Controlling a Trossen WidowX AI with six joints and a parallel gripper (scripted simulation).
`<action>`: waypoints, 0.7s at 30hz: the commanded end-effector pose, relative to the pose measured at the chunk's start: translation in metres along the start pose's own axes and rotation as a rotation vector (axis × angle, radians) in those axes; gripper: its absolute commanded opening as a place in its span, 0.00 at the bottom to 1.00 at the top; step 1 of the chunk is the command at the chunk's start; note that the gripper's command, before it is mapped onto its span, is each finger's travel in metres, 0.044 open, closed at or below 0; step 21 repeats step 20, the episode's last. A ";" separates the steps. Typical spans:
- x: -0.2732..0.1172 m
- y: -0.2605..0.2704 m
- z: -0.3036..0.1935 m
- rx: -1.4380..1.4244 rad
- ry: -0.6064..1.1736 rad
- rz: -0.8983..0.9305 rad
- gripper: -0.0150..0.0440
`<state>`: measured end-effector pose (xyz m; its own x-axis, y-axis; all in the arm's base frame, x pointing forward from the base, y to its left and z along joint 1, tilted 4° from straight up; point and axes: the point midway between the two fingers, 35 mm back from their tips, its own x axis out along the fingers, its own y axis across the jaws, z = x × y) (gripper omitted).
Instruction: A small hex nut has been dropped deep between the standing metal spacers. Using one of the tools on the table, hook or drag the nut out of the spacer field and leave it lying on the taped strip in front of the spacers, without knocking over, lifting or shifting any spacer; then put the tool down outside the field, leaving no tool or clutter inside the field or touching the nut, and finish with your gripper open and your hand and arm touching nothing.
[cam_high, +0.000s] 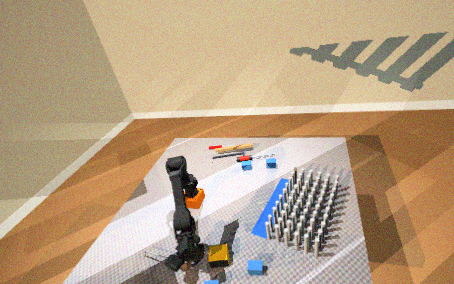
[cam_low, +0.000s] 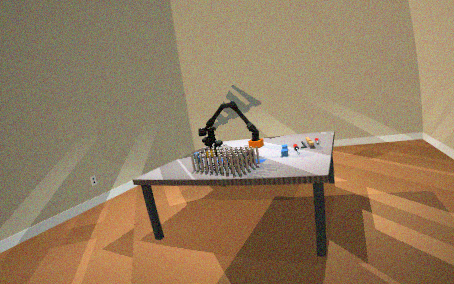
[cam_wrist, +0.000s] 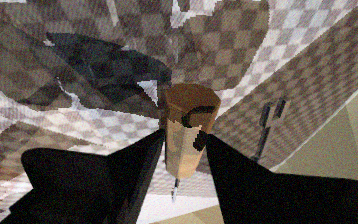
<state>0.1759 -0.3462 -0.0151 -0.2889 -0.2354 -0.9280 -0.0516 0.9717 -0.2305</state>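
Observation:
My gripper (cam_high: 186, 264) (cam_wrist: 185, 135) is shut on a tan, many-sided tool handle (cam_wrist: 182, 157), at the near left in the top view. A thin metal shaft (cam_wrist: 174, 192) shows beyond the handle in the wrist view. The standing metal spacers (cam_high: 307, 242) (cam_low: 225, 162) form an upright field on the right in the top view, well away from my gripper. The blue taped strip (cam_high: 270, 210) (cam_low: 262, 160) lies along the field's left side. The hex nut cannot be made out in any view.
A yellow block (cam_high: 218, 255) stands just right of my gripper. A blue block (cam_high: 255, 267) lies farther right. Two blue blocks (cam_high: 246, 165) (cam_high: 271, 163) lie near a red-handled tool (cam_high: 244, 158) and a wooden piece (cam_high: 235, 148) at the back. A grey forked shape (cam_wrist: 267, 133) shows in the wrist view.

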 end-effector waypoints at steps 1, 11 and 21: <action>0.005 0.003 -0.001 0.002 0.010 -0.001 0.25; 0.002 0.001 0.000 0.000 0.000 0.000 0.61; 0.002 0.001 0.000 0.000 0.000 0.000 1.00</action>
